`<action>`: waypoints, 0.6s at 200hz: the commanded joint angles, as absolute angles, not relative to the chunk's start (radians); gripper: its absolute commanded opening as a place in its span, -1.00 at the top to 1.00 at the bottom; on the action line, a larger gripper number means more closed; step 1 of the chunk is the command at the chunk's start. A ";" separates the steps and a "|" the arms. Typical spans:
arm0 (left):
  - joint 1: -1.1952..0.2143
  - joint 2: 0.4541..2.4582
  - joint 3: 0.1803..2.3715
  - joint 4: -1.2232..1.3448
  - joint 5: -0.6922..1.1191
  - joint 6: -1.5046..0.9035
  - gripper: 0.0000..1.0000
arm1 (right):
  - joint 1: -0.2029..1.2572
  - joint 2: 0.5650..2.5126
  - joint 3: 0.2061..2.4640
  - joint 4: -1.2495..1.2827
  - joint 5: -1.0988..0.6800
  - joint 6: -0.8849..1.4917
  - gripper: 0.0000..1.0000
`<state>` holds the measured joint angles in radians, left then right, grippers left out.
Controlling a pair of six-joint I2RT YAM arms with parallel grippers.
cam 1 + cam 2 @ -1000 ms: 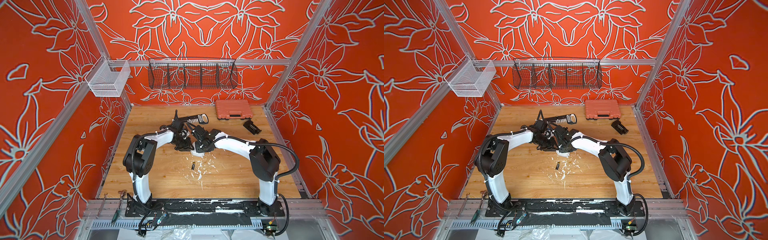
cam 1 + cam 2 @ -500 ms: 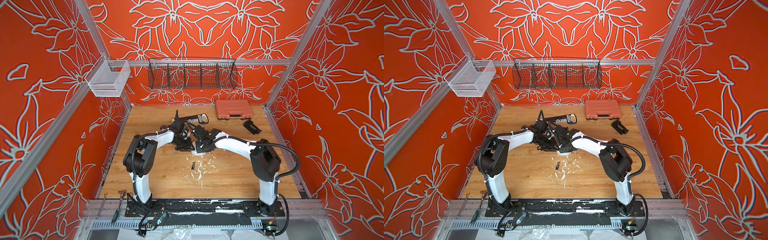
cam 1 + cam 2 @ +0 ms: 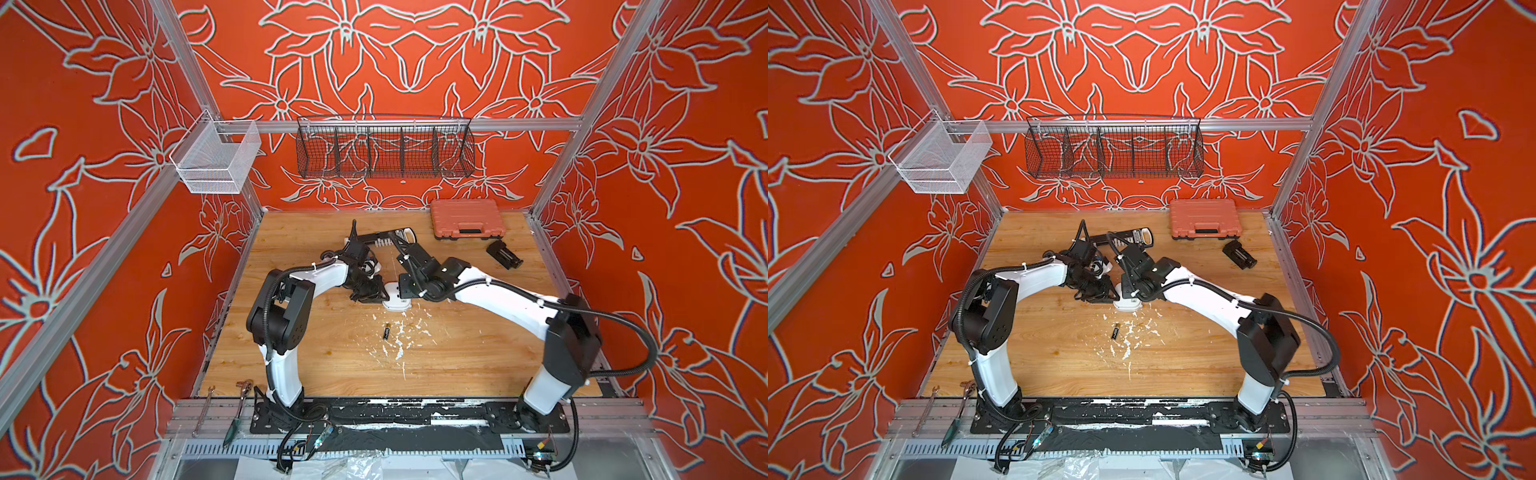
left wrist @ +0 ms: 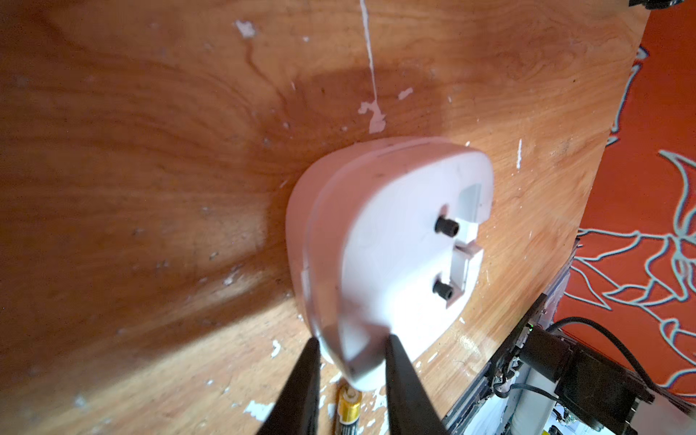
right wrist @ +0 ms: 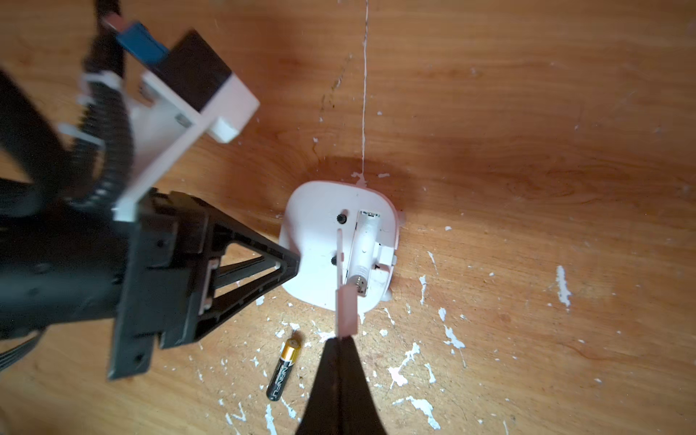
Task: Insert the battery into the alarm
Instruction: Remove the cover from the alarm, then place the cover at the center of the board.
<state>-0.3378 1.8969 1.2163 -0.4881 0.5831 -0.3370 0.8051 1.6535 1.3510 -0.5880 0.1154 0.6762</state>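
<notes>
the battery [image 5: 283,367] lies on bare wood just in front of the alarm [image 5: 320,241], open from above and from the near side of the table [image 3: 457,365]. the left gripper [image 4: 352,341] clamps one corner of the alarm, and the white cover [image 5: 345,312], pinched in the right gripper [image 5: 341,339], stands along its recess [image 5: 367,241], crowding that spot.

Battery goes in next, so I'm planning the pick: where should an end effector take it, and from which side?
Probably pinch the battery across its black mid-body, coming down from above and closing across its long axis. It lies flat on the table, apart from the alarm, so both round sides are free.
</notes>
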 commanded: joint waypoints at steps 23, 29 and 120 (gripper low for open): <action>-0.352 1.900 1.190 -0.557 0.485 -0.327 0.42 | 0.689 1.536 1.160 -0.466 0.075 0.704 1.00; -0.353 1.893 1.192 -0.557 0.486 -0.330 0.41 | 0.663 1.530 1.132 -0.441 0.053 0.707 1.00; -0.408 1.720 1.203 -0.607 0.392 -0.337 0.02 | 0.503 1.596 0.869 -0.055 -0.178 0.757 1.00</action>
